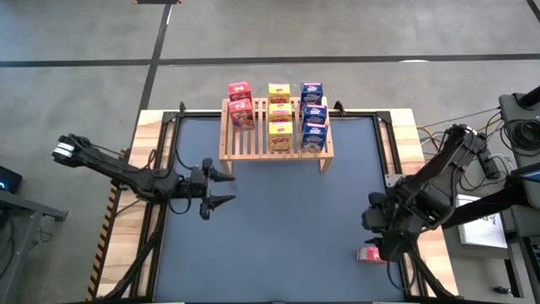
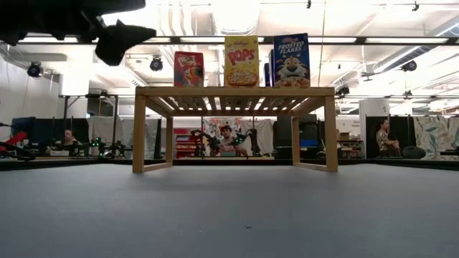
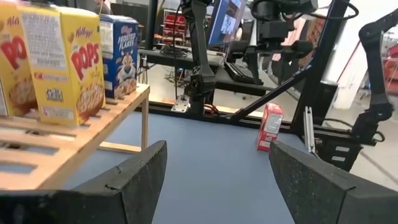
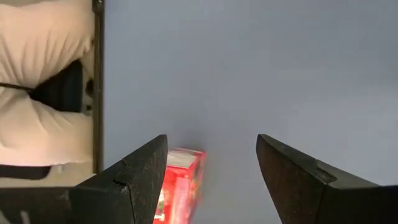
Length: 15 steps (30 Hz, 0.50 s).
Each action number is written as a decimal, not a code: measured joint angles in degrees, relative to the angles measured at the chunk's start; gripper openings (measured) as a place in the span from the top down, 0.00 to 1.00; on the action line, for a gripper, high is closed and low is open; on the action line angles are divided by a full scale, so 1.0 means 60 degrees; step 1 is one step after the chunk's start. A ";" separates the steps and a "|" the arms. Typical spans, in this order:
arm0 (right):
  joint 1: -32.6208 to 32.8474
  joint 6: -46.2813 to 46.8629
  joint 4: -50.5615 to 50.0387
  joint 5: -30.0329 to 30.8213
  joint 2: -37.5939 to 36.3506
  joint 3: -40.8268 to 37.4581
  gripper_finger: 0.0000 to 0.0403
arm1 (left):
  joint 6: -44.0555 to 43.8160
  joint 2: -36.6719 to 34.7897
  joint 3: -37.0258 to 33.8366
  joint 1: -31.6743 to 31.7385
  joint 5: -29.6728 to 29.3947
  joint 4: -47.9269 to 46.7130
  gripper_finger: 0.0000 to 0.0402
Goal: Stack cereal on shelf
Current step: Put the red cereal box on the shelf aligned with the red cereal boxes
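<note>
The wooden slatted shelf [image 1: 277,145] stands on its short legs at the far middle of the table. On it stand cereal boxes in rows: two red [image 1: 240,103], three yellow [image 1: 280,114] and three blue [image 1: 314,114]. One more red box [image 1: 369,253] stands upright on the mat near the table's right front. My right gripper [image 4: 211,140] hangs open above it, pointing steeply down, with the red box [image 4: 181,186] just inside one finger and apart from it. My left gripper [image 1: 221,190] is open and level at the left, pointing toward the table's right, clear of the shelf [image 3: 74,137].
The dark mat [image 1: 278,236] lies bare between the two arms and in front of the shelf. Black frame rails [image 1: 390,143] run along the table's edges. In the low view the room beyond shows seated people [image 2: 228,136] and other rigs.
</note>
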 joint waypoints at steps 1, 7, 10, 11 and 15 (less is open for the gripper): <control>0.0008 0.0103 0.0040 -0.0007 0.0016 0.0000 0.42 | -0.0096 0.0037 -0.0121 0.0000 0.0000 0.0198 0.34; 0.0073 0.0842 0.0041 -0.0733 0.0395 -0.0017 0.42 | -0.0561 0.0132 -0.0702 0.0000 0.0000 0.0811 0.34; 0.0269 0.1316 0.0061 -0.1015 0.0729 -0.0022 0.42 | -0.0606 0.0136 -0.0713 0.0000 0.0000 0.0894 0.34; 0.0333 0.1465 0.0099 -0.1015 0.0827 -0.0022 0.42 | -0.0580 0.0136 -0.0713 0.0000 0.0000 0.0918 0.34; 0.0430 0.1702 0.0128 -0.1019 0.1104 -0.0025 0.42 | -0.0221 0.0132 -0.0714 0.0000 0.0000 0.1151 0.34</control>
